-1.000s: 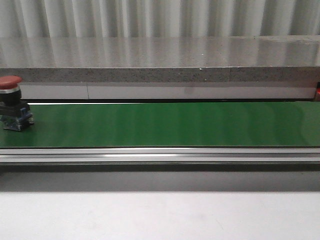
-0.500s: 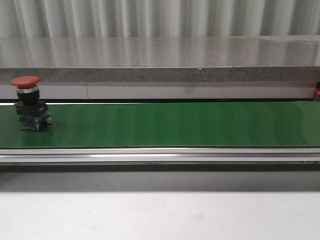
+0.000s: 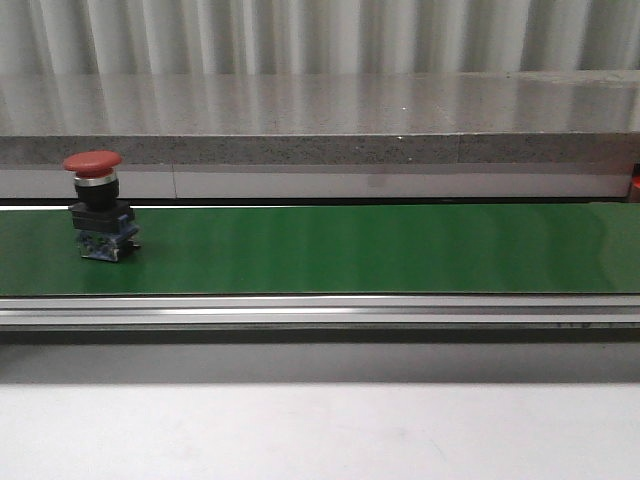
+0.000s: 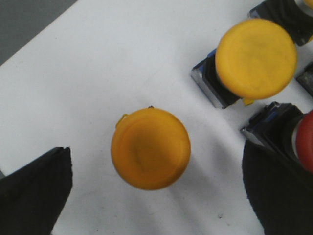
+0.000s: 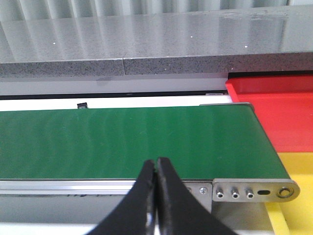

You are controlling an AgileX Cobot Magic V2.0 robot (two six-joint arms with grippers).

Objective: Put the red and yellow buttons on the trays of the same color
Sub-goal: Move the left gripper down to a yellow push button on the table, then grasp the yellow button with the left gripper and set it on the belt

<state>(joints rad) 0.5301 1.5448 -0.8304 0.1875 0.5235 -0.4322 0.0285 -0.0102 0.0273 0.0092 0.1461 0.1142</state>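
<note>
Front camera low, level along the green belt (image 3: 350, 248); right wrist sharing it; left wrist close overhead.

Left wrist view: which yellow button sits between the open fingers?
The lone yellow button, standing centred between the left gripper's spread fingers on bare white surface. The other yellow button sits farther off, clustered with other buttons beside a red one.

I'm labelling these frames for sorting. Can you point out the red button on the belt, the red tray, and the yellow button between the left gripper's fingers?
red button (image 3: 92, 161), front view, on its cap.
red tray (image 5: 281, 110), right wrist view, on its bare floor.
yellow button (image 4: 150, 148), left wrist view, on its cap.
</note>
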